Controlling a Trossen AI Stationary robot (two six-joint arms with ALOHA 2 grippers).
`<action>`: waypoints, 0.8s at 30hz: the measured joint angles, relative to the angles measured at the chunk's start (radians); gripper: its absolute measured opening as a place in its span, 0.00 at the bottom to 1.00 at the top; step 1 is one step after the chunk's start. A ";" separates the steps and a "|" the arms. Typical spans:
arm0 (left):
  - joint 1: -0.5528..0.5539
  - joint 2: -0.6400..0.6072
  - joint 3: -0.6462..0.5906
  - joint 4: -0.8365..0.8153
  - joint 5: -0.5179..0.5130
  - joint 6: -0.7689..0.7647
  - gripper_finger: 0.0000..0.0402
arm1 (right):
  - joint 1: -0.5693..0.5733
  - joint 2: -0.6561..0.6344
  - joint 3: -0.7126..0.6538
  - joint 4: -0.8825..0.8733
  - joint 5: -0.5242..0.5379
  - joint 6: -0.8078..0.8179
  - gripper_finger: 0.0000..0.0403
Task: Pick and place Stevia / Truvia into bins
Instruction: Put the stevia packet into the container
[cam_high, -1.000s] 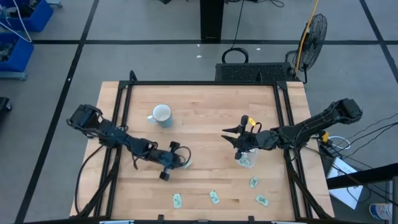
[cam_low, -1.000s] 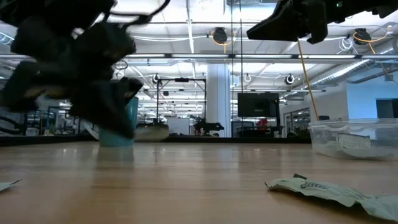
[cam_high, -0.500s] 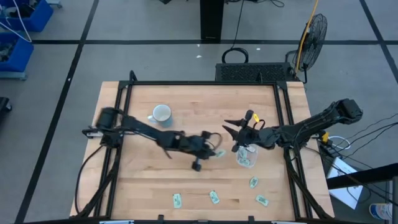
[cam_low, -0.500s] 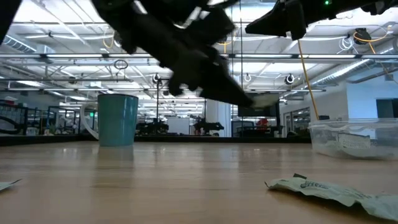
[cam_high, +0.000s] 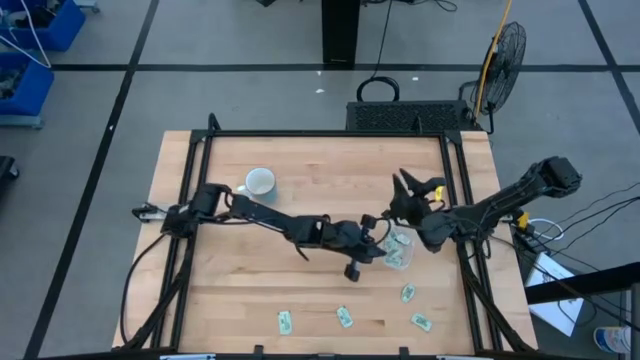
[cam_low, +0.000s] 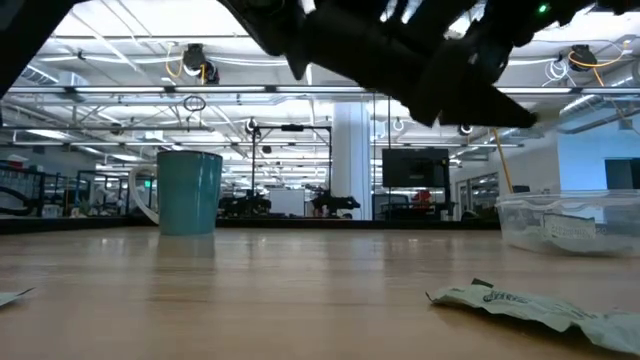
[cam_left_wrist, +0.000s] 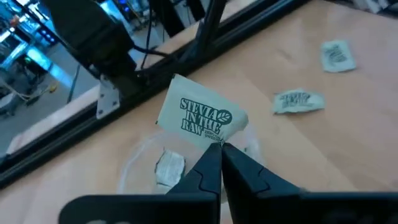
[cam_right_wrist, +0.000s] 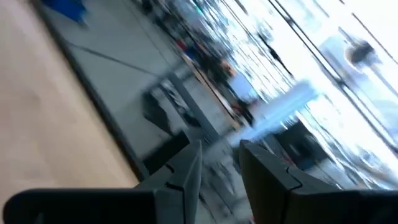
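L gripper (cam_left_wrist: 219, 147) pinches 1 packet (cam_left_wrist: 200, 119) (4 on table (cam_high: 300, 160)).

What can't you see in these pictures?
- How many packets lie in the tub: in the high view the left tool covers part of it, and it is too small.
- The packet held by the left tool: hidden by the arm in the high view.
- The table in the right wrist view: blurred.

Pinched Stevia packet (cam_left_wrist: 200, 118) above clear tub (cam_left_wrist: 140, 167)
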 joint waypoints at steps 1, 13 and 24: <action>0.003 0.017 0.013 -0.002 0.000 0.001 0.04 | 0.015 -0.007 0.000 0.004 -0.024 -0.003 0.26; 0.060 0.073 0.060 -0.012 -0.044 -0.051 0.11 | 0.095 -0.132 -0.018 0.051 0.022 0.073 0.26; 0.063 0.072 0.062 -0.005 -0.034 -0.053 0.28 | 0.095 -0.210 -0.100 0.051 0.022 0.078 0.26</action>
